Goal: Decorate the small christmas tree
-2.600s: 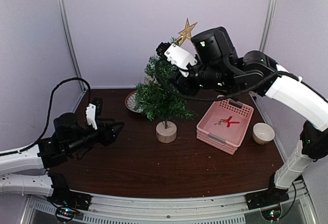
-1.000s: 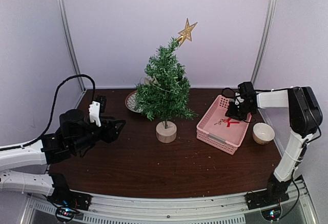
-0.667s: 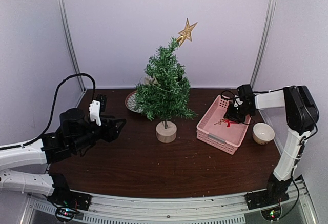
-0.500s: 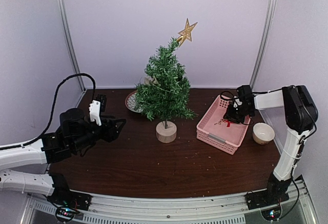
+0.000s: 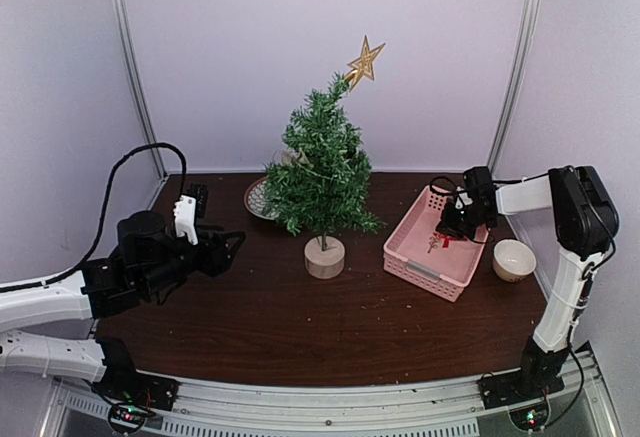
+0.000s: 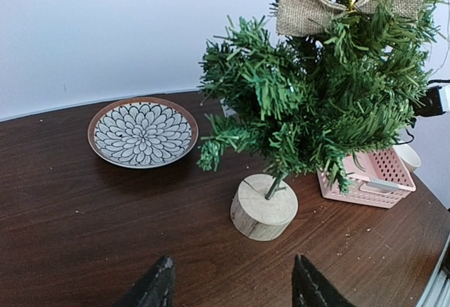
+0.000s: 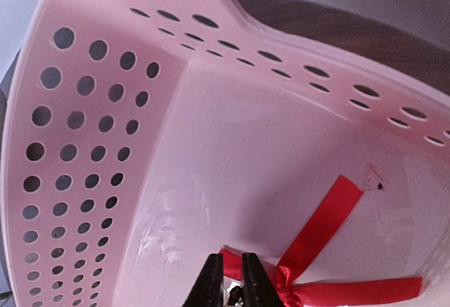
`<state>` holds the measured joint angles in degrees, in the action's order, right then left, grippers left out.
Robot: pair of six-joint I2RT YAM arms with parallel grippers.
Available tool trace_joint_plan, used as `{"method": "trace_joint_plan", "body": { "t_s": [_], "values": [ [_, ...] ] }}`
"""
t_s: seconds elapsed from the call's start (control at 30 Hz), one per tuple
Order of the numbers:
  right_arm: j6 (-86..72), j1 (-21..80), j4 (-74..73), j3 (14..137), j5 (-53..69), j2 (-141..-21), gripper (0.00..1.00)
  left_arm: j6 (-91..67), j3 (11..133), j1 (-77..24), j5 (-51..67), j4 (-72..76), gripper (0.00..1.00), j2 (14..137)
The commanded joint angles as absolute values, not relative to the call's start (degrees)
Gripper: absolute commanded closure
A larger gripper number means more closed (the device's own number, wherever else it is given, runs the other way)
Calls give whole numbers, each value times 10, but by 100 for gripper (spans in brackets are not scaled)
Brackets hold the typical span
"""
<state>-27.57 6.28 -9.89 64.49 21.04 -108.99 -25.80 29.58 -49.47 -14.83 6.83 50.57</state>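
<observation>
The little tree (image 5: pixel 320 172) stands in the middle of the desk (image 5: pixel 300 327), with a star (image 5: pixel 365 60) on top. The right pincer (image 7: pixel 232 282) is down in the pink basket (image 7: pixel 84 110). It is almost shut and closes on the red bow's end beside its knot. The grip looks tiny, so the bow may slip out when lifted. The left pincer (image 6: pixel 232 268) is open near the tree and holds nothing.
</observation>
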Motion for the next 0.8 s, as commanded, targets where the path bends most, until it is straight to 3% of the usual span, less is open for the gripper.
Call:
{"method": "trace_joint_plan", "body": {
  "t_s": [0.0,0.43,0.77],
  "values": [
    [-280,58,-74,636,231,-1063,89,-253,308,-490,-154,94,43,508],
    [-248,76,-49,583,257,-849,92,-262,306,-490,-145,100,43,500],
    [-89,247,-38,555,198,-629,93,-267,309,-490,-140,105,43,504]
  ]
}}
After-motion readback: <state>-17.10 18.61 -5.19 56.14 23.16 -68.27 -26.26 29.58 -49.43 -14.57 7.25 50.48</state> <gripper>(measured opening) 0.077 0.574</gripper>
